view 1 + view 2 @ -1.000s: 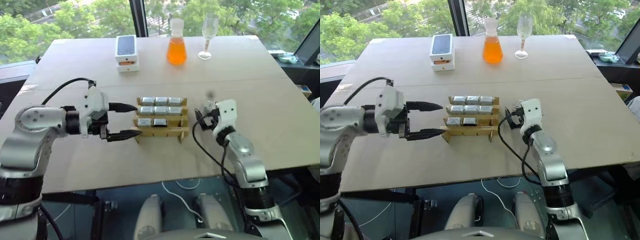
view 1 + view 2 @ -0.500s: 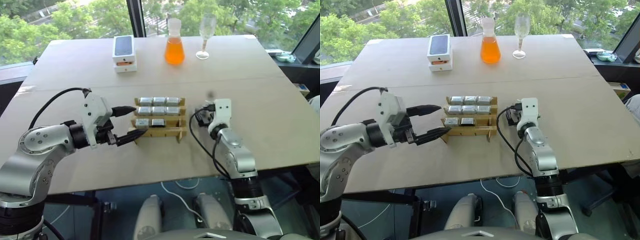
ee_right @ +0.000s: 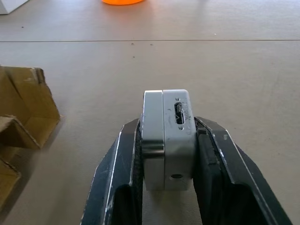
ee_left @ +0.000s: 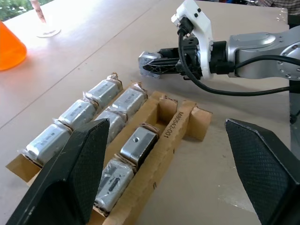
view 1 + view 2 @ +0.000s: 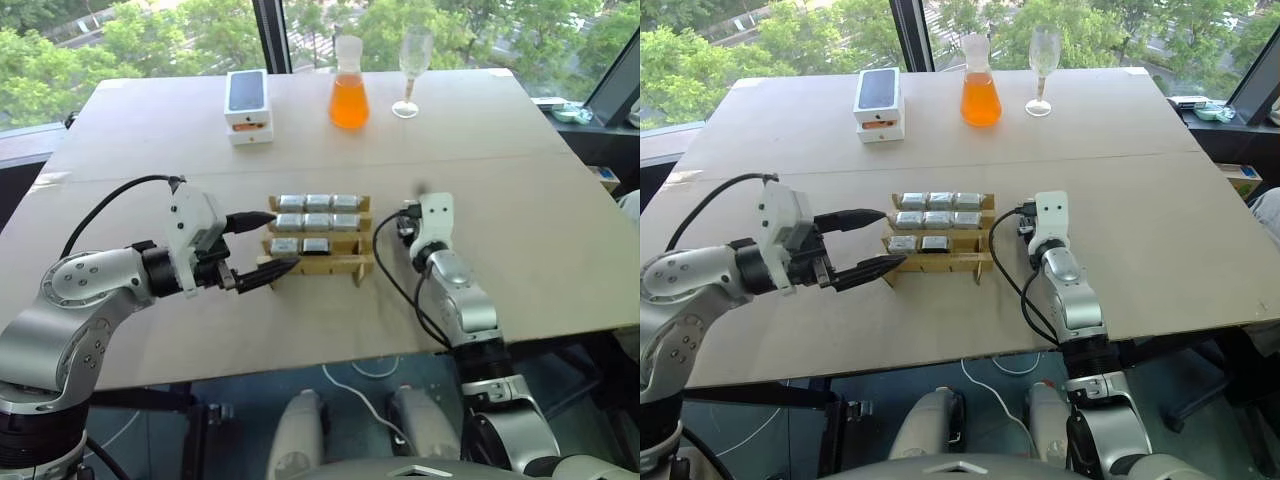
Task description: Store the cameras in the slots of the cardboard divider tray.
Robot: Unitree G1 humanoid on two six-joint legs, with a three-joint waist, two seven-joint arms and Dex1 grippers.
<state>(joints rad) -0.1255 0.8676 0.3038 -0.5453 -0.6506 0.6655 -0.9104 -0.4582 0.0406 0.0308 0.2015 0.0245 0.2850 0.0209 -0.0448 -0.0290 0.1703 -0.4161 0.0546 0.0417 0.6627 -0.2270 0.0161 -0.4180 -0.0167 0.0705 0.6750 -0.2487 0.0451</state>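
At the far side of the desk (image 5: 520, 150) stand a white phone box (image 5: 251, 103), a flask of orange liquid (image 5: 350, 88) and an empty stemmed glass (image 5: 413, 58), all well apart from the work. Nothing lies between them and the cardboard divider tray (image 5: 318, 262), which sits near the middle of the desk.

The tray is a tan lattice of crossed strips. Eight cameras (image 5: 319, 220), silver-grey blocks, all but one in clear wrapping, lie in its slots: three in the back row, three in the middle, two in the front. The front slot nearest the right arm is empty, as the left wrist view shows.

The right pincer (image 3: 164, 140) is closed on a ninth camera (image 3: 167, 138), a pale metal block with a small port on its end face, held level just beside the tray's right end, above the desk.

The left pincer (image 5: 259, 245) stands wide at the tray's left end, its fingers (image 4: 70, 183) empty.
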